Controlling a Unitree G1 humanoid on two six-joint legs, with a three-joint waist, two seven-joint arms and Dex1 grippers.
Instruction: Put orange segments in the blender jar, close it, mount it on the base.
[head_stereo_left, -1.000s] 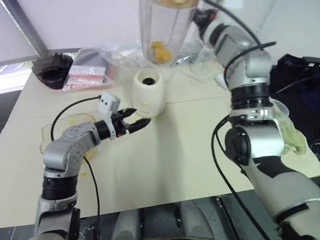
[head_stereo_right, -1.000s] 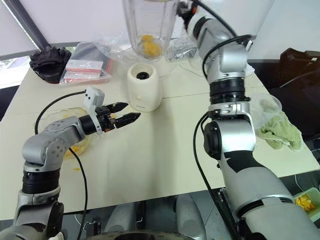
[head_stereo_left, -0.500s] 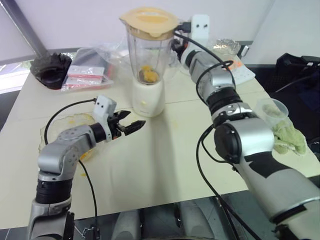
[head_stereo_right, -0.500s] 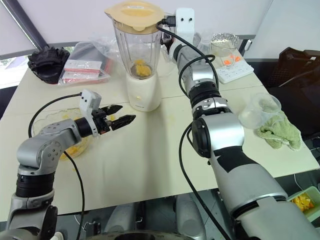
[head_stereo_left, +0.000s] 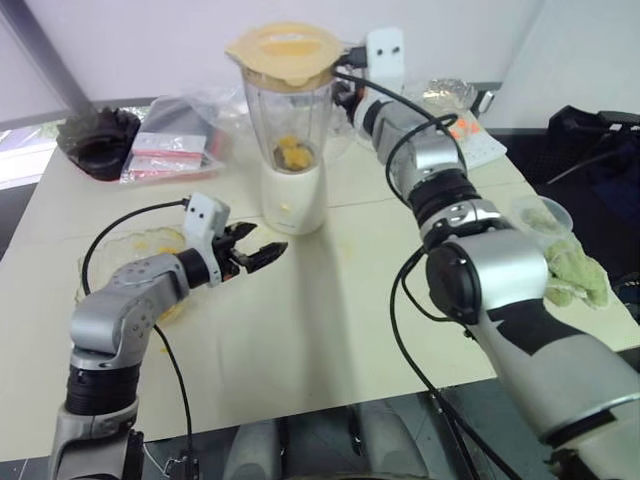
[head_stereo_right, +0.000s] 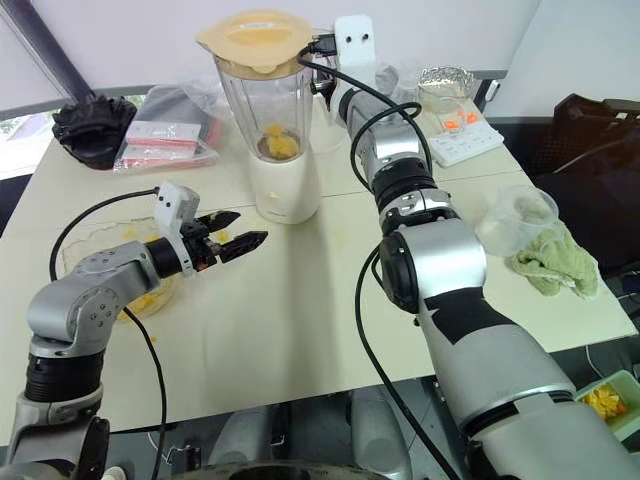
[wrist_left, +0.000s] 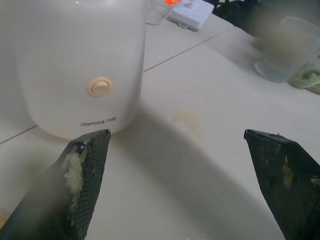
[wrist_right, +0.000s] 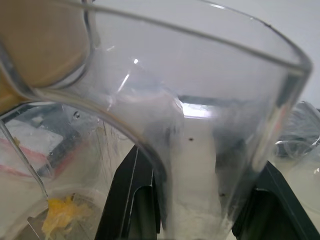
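Cream tabletop (head_stereo_right: 300, 330) under a pale wall, with clutter along the far edge, is what I'm working over. From my seat, the blender jar (head_stereo_right: 268, 105) stands on the base (head_stereo_right: 283, 190) near the far middle of the table, its cream lid (head_stereo_right: 255, 33) on top and the orange segments (head_stereo_right: 275, 143) lying at the bottom of the jar. My right gripper (wrist_right: 192, 200) reaches in from the jar's right side; in its wrist view the 2 black fingers straddle the clear handle, partly closed around it, so I read it as gripping the jar. My left gripper (head_stereo_right: 232, 241) hangs just in front of the base, jaws spread wide and empty, pulp smeared on its fingers (wrist_left: 82, 165). I judge that the mounting step is in hand: the jar looks to be down on the socket, though I cannot tell whether it is fully seated. Next I'd want to confirm it sits square, then ease the right fingers off the handle without tipping it.
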